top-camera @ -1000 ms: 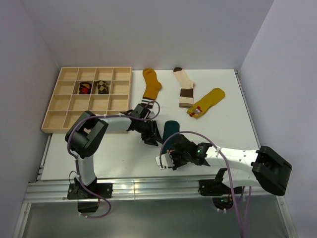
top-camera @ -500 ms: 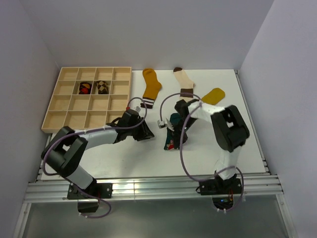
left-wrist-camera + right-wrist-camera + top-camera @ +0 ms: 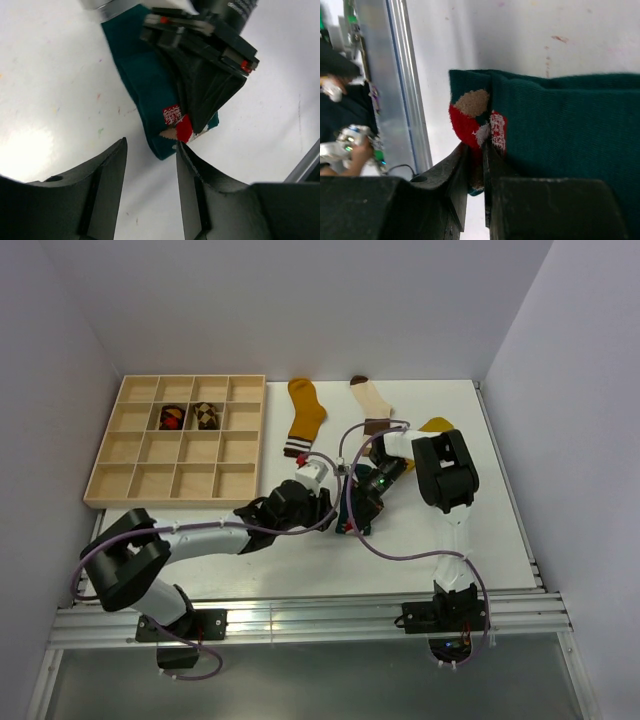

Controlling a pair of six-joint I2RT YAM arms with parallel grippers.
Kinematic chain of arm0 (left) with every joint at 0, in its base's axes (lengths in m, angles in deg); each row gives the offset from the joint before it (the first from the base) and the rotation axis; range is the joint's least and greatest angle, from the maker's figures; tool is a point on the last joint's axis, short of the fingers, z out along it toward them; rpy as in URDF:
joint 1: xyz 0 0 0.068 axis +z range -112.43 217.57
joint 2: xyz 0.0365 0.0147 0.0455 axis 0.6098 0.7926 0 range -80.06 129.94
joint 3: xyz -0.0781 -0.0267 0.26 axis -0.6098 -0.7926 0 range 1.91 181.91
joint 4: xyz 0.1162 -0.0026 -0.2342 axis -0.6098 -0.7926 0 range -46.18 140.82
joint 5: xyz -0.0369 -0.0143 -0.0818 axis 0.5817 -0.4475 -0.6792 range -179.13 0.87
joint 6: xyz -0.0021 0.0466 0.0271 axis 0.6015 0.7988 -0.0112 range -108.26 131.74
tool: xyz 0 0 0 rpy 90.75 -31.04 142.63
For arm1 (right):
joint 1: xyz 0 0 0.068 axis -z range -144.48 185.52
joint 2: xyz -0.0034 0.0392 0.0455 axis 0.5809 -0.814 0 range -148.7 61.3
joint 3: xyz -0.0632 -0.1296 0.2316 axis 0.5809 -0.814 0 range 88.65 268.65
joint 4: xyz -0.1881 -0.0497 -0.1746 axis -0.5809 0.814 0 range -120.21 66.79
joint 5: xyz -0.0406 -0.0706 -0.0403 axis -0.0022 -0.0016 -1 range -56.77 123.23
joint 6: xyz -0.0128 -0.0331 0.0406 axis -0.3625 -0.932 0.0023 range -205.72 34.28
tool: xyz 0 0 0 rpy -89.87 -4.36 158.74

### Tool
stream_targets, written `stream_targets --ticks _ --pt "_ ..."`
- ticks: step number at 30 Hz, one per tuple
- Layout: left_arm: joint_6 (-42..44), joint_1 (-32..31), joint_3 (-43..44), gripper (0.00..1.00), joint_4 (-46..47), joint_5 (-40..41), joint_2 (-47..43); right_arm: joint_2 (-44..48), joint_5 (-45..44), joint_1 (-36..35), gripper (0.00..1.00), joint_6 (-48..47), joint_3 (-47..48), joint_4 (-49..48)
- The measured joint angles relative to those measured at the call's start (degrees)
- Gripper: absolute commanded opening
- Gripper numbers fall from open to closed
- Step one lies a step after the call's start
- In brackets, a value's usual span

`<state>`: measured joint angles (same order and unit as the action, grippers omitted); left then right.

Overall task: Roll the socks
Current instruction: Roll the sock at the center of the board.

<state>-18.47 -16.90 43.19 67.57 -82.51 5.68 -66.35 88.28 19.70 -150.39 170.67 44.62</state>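
A teal sock (image 3: pixel 346 514) with a red and tan patch lies flat in the middle of the table. My right gripper (image 3: pixel 362 502) is shut on its patched near end (image 3: pixel 470 117), the fabric pinched between the fingers (image 3: pixel 476 152). My left gripper (image 3: pixel 320 502) sits just left of that end, open with nothing between its fingers (image 3: pixel 150 150); the sock's tip (image 3: pixel 170 145) lies just past its fingertips. Other socks lie flat at the back: a mustard sock (image 3: pixel 303 415), a cream sock (image 3: pixel 372 405) and a yellow sock (image 3: pixel 436 427) partly hidden by the right arm.
A wooden compartment tray (image 3: pixel 135 445) stands at the back left, with two rolled socks (image 3: pixel 173 417) (image 3: pixel 207 415) in neighbouring cells. A metal rail (image 3: pixel 300 618) runs along the near table edge. Grey walls close in on both sides.
The right arm has folded back over the table, and its gripper now holds the teal sock's near end. My left gripper rose and opened a little.
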Motion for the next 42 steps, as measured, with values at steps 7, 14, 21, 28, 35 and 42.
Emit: stream_targets --ticks 7,14,21,28,35,42 --pt "9.99 -0.07 7.02 0.52 2.14 -7.58 8.96 -0.2 -0.96 0.55 0.17 10.05 -0.07 -2.47" --pt "12.81 -0.09 12.68 0.5 3.1 -15.06 17.38 -0.46 -0.85 1.81 0.16 14.84 -0.94 -3.78" --pt "10.4 2.03 13.62 0.49 4.87 -20.79 23.08 -0.39 -0.5 2.43 0.15 18.53 -2.64 -5.55" --pt "6.8 4.66 11.85 0.48 9.14 -25.44 23.93 0.37 -0.55 3.21 0.15 21.57 -3.72 -7.1" --pt "6.54 5.79 10.73 0.48 10.05 -29.33 23.93 1.09 -1.99 3.21 0.15 26.08 -3.8 -8.22" --pt "6.12 6.51 10.27 0.42 10.25 -32.72 23.96 2.05 -3.15 3.23 0.14 29.09 -4.42 -9.66"
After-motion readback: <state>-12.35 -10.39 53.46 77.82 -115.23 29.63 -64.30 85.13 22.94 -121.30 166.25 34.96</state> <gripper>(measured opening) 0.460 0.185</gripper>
